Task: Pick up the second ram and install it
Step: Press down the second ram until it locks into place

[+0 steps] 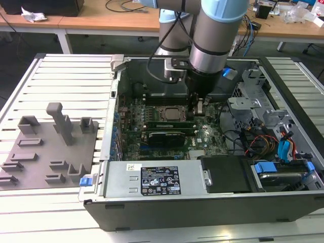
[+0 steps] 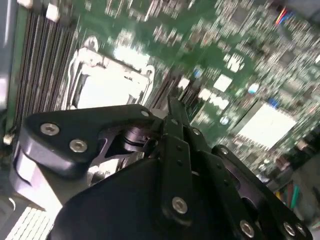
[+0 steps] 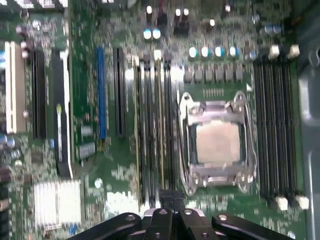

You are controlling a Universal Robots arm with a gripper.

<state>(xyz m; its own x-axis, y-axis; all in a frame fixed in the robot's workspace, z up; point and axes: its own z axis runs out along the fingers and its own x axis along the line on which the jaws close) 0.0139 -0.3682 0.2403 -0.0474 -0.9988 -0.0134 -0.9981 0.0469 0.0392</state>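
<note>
Hovering over the green motherboard point(image 1: 167, 124) inside the open grey computer case point(image 1: 202, 202), my gripper point(image 1: 198, 109) nears the black slot rails point(image 3: 152, 130); jaws' state I cannot tell; seating seems underway.

Second ram point(image 1: 167, 123): long, narrow green stick, standing on edge in slot on motherboard, just beside square metal socket. In exterior view ran lengthwise toward that view's right, ending under claw. In first wrist view, hard to tell apart among parallel slot rails beside socket.
</note>
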